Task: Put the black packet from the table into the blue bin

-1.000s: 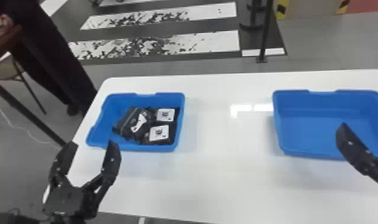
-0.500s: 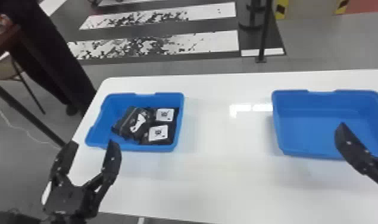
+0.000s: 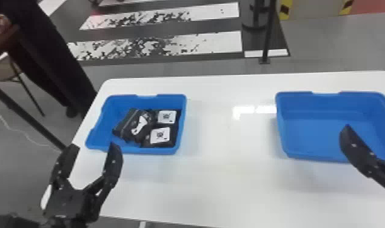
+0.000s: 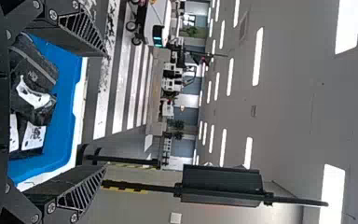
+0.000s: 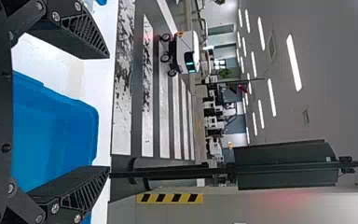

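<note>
Several black packets [image 3: 137, 124] lie in the left blue bin [image 3: 91, 139], one resting aslant beside two with white labels. In front of that bin, at the table's left edge, my left gripper [image 3: 93, 148] is open with nothing between its fingers. The left wrist view has the left gripper [image 4: 105, 109] with fingers apart and the packets [image 4: 32, 95] beyond. The right gripper [image 3: 370, 129] is over the right blue bin [image 3: 325, 118], which holds nothing visible; in the right wrist view the right gripper [image 5: 109, 112] stands open, the bin [image 5: 51, 130] beyond.
Both bins stand on a white table [image 3: 228, 182], one near each side, with bare tabletop between them. Behind the table rises a thin black post [image 3: 269, 33]. A person's dark-clothed legs are beside the table's far left corner, near a brown table [image 3: 3, 39].
</note>
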